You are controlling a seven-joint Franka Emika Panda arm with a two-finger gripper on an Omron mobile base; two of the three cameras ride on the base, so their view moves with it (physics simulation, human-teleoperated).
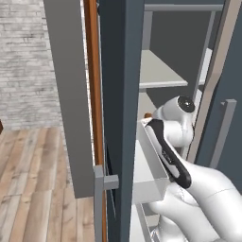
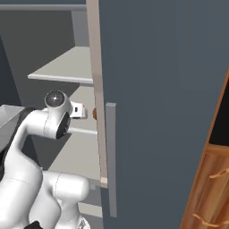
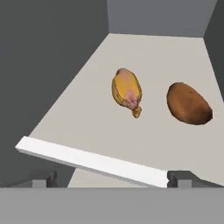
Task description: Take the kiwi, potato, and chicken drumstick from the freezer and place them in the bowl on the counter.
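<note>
Spread wide and empty at frame bottom, gripper (image 3: 107, 179) poised over pale freezer (image 1: 120, 71) shelf, lining up on drumstick (image 3: 127, 91), centre frame, beside potato (image 3: 188, 103), right.

one drumstick (image 3: 127, 91) on the pale shelf (image 3: 78, 105), one potato (image 3: 189, 103) at 3 o'clock of it, apart. two food items in all there. one white bar (image 3: 92, 161) at 6 o'clock. two dark fingertips (image 3: 43, 179). one freezer (image 1: 120, 94), one pull-out drawer (image 1: 149, 175), two grey handles (image 2: 110, 156).
</note>
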